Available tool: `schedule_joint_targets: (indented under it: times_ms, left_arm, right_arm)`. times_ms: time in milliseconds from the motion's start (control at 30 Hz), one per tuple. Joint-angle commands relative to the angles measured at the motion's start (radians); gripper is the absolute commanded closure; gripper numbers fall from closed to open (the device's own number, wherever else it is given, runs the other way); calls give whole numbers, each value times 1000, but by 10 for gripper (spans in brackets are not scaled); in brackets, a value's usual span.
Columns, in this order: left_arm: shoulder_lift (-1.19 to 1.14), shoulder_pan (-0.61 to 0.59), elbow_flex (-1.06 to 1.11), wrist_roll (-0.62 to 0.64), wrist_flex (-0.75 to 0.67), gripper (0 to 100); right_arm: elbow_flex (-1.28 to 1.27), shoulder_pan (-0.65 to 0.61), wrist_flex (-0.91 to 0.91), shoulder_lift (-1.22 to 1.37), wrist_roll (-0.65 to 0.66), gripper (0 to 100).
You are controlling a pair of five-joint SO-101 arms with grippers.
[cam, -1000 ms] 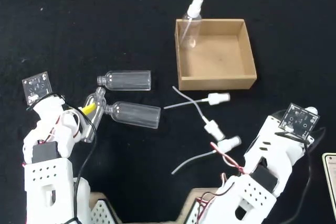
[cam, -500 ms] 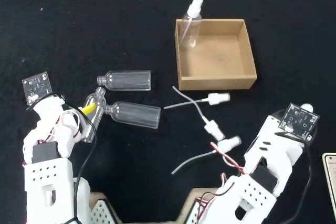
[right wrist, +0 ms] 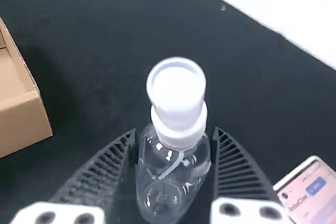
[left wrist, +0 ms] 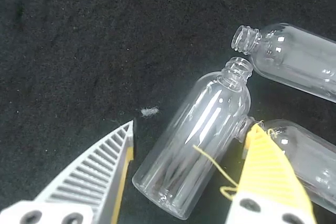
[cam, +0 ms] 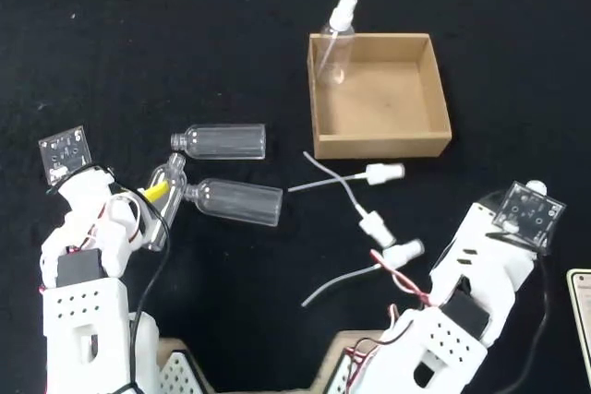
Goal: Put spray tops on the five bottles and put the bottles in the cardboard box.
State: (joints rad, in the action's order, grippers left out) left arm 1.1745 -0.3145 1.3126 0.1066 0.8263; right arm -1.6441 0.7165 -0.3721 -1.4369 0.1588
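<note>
A clear uncapped bottle (left wrist: 197, 145) lies on the black table between the white and yellow fingers of my left gripper (left wrist: 191, 129), which is open around it. Two more uncapped bottles (cam: 226, 141) (cam: 238, 201) lie just beyond it. My right gripper (right wrist: 173, 135) is shut on an upright bottle with a white spray top (right wrist: 176, 90), to the right of the cardboard box (cam: 380, 147). Another capped bottle (cam: 335, 43) stands in the box's far left corner. Three loose spray tops (cam: 386, 173) (cam: 374, 225) (cam: 404, 252) lie in front of the box.
A phone (cam: 580, 292) lies at the right edge of the table, close to the right arm. The spray tops' thin tubes trail across the cloth between the two arms. Bare black cloth stretches to the left of the box.
The right arm's wrist has shifted slightly, carrying the capped bottle's top a little to the left. The left arm and the lying bottles have not moved.
</note>
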Motion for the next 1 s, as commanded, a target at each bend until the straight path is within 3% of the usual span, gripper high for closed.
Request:
schedule_joint_targets:
  times_ms: [0,167,333,633,967]
  left_arm:
    - [11,-10,-12,6,-14,675]
    - [11,-10,-12,6,-14,675]
    - [11,-10,-12,6,-14,675]
    - [11,-10,-12,6,-17,675]
    - [11,-10,-12,6,-20,675]
  right_arm:
    - [191,-21,-173,1,-44,849]
    - [435,-109,-344,10,-97,848]
    - [559,-304,-358,12,-149,848]
    - [559,-621,-135,97,-181,850]
    - [714,-651,262,610,-183,850]
